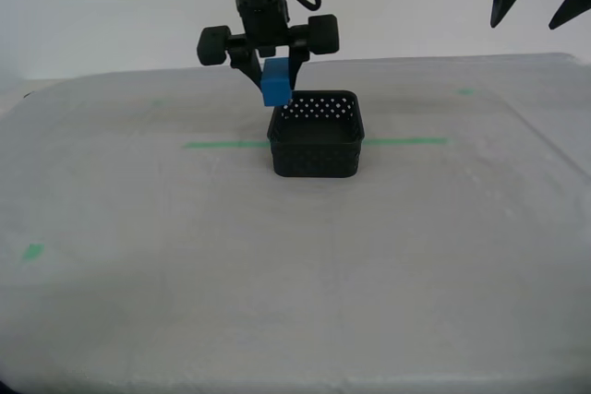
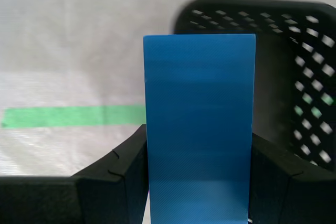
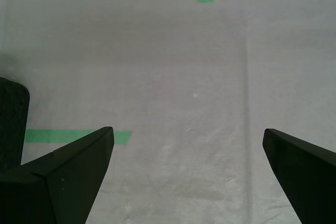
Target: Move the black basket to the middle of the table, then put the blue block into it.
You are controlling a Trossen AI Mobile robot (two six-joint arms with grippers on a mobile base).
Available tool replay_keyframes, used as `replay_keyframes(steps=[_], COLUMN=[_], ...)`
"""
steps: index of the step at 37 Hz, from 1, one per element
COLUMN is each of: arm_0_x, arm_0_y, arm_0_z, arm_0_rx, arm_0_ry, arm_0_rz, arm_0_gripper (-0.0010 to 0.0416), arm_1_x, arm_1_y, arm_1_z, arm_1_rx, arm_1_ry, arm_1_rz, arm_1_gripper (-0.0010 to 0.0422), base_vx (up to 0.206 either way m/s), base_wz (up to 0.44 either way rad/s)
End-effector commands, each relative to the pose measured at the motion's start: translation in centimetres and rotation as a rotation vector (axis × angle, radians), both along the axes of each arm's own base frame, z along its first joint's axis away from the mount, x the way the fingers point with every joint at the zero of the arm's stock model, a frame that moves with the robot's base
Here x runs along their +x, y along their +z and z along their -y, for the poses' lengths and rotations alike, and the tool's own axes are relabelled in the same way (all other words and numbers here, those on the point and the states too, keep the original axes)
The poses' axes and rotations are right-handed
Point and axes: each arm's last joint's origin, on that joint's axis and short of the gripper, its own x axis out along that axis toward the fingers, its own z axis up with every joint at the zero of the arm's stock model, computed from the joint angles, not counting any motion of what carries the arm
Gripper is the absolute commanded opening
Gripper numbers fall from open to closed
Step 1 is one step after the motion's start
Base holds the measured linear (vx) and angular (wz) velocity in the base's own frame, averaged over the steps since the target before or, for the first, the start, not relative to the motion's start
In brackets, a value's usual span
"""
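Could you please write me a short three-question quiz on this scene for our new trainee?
1. True or false: my second gripper is shut on the small bright-blue rectangular block.
2. The perforated black plastic basket stands: A) on the green tape line; B) at the cloth-covered table's near edge.
3. Fill in: my first gripper is open and holds ____.

Key: 1 true; 2 A; 3 nothing.

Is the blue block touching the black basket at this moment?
Cannot tell. The exterior view shows the blue block in my second gripper overlapping the black basket rim; no gap or contact shows.
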Motion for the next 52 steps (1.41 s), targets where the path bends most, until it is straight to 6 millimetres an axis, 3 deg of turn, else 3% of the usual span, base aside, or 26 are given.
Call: replay_keyframes(steps=[1, 11, 37, 43, 52], arm_0_x=[0.0, 0.0, 0.0, 0.0, 0.0], arm_0_y=[0.0, 0.0, 0.0, 0.0, 0.0], arm_0_z=[0.0, 0.0, 0.0, 0.0, 0.0], arm_0_rx=[-0.001, -0.001, -0.001, -0.001, -0.001], arm_0_ry=[0.001, 0.001, 0.001, 0.001, 0.001], arm_0_rz=[0.002, 0.001, 0.002, 0.001, 0.001], arm_0_gripper=[0.0398, 0.0399, 0.0399, 0.0399, 0.0399], arm_1_x=[-0.9, -2.8, -2.6, -2.6, -2.6], arm_1_y=[0.1, 0.2, 0.2, 0.2, 0.2], arm_1_z=[1.4, 4.1, 4.0, 4.0, 4.0], arm_1_rx=[-0.004, -0.016, 0.027, 0.031, 0.036], arm_1_ry=[-0.032, -0.023, -0.018, -0.026, -0.045], arm_1_rz=[0.013, 0.046, 0.080, 0.081, 0.086], arm_1_gripper=[0.0000, 0.0000, 0.0003, 0.0046, 0.0159], base_vx=[0.000, 0.000, 0.000, 0.000, 0.000], base_wz=[0.000, 0.000, 0.000, 0.000, 0.000])
